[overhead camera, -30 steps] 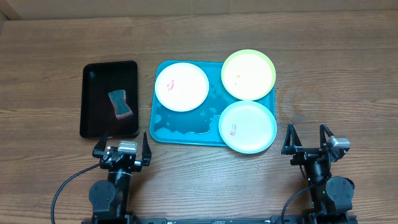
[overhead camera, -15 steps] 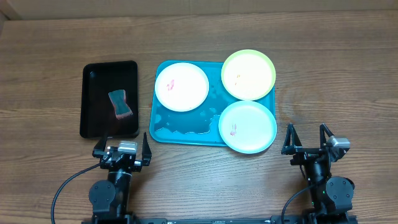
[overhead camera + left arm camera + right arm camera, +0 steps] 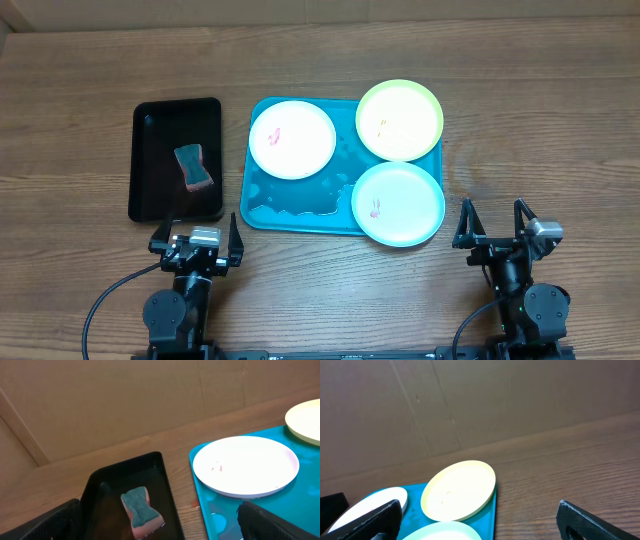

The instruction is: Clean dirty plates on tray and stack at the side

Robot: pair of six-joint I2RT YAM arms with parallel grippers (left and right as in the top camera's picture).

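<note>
White plate [image 3: 291, 140], pale yellow plate [image 3: 399, 120] and blue-rimmed plate [image 3: 398, 203] all lie on the wet turquoise tray [image 3: 300, 212], the blue-rimmed one overhanging its near right corner. A sponge [image 3: 193, 167] sits in the black tray [image 3: 150, 195] beside it. The left gripper [image 3: 197, 228] and right gripper [image 3: 492, 215] hang nearer me, both spread wide and empty.
</note>
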